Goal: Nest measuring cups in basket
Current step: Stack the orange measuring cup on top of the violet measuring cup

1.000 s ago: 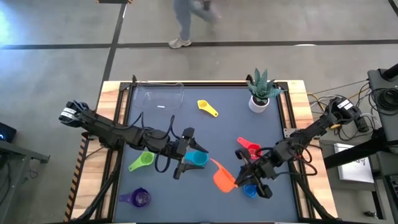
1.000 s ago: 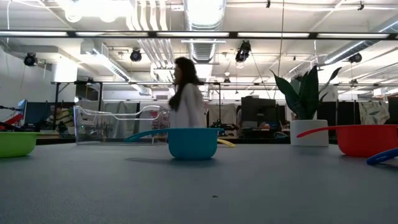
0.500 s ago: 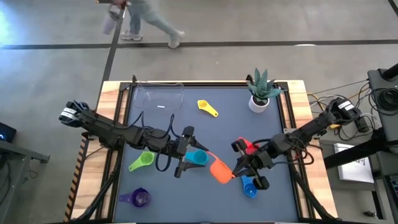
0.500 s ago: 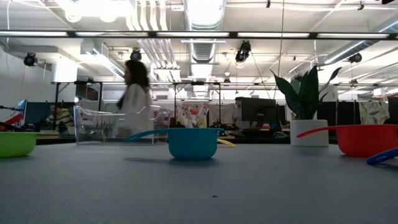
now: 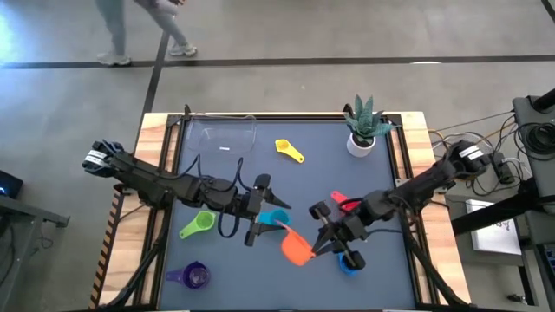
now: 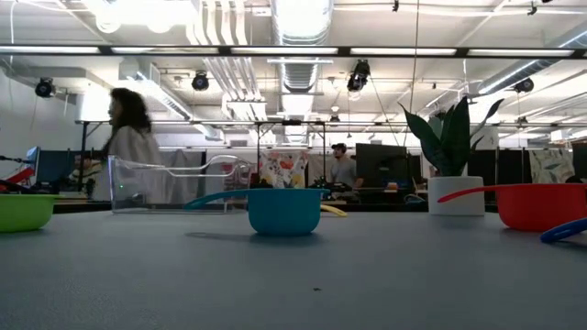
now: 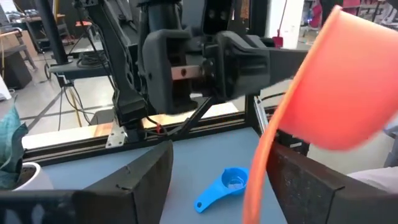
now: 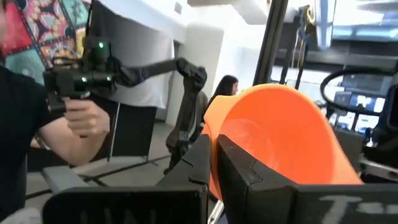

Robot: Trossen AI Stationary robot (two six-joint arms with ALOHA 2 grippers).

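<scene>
My right gripper (image 5: 316, 242) is shut on the orange measuring cup (image 5: 295, 249), which is held in the air near the table's middle. The cup's handle (image 7: 256, 180) reaches between the open fingers of my left gripper (image 7: 217, 186); I see no touch there. Below my left gripper (image 5: 263, 211) the light blue cup (image 6: 284, 211) stands on its base on the table. The green (image 5: 198, 225), purple (image 5: 192, 277), yellow (image 5: 289, 150), blue (image 5: 347, 263) and red (image 5: 347, 204) cups lie scattered about. The clear basket (image 5: 224, 134) stands at the far left. My right gripper pinches the wall of the orange cup's bowl at its rim (image 8: 209, 127) between the two shut fingers. The fingers come roughly level from the table's right. The cup is lifted clear and tilted, and its handle slants away from the bowl toward my left gripper.
A white pot with a spiky plant (image 5: 362, 130) stands at the far right corner. The red cup lies partly under my right arm. A person (image 6: 133, 147) walks past in the room beyond the far edge.
My right gripper has carried the orange cup toward the table's left, clear of the table, and rolled a little. The cup's handle now lies between my left gripper's fingers. The person beyond the table has walked to the left.
</scene>
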